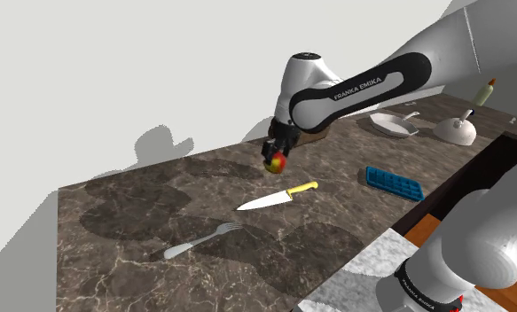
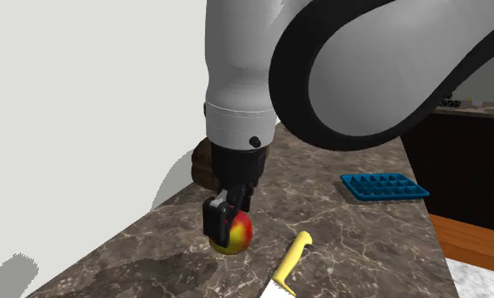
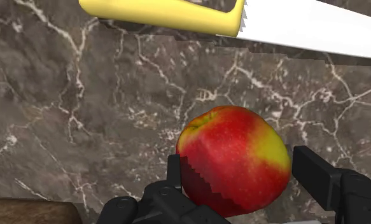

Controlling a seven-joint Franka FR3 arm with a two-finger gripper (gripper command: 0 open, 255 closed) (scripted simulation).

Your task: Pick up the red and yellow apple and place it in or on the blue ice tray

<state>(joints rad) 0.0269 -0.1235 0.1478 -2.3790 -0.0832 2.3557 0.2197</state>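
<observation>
Near the back of the dark marbled surface (image 1: pixel 141 230), the black two-finger hand (image 2: pixel 226 222) looks clamped on the round red and yellow apple (image 3: pixel 233 160). Grasp seems done, so next it's lift and carry to the blue ice tray (image 1: pixel 394 183).

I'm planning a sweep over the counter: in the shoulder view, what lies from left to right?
Fork → red and yellow apple → blue ice tray → white rounded object. Knife and pan are left out: they overlap the apple and the tray sideways.
</observation>
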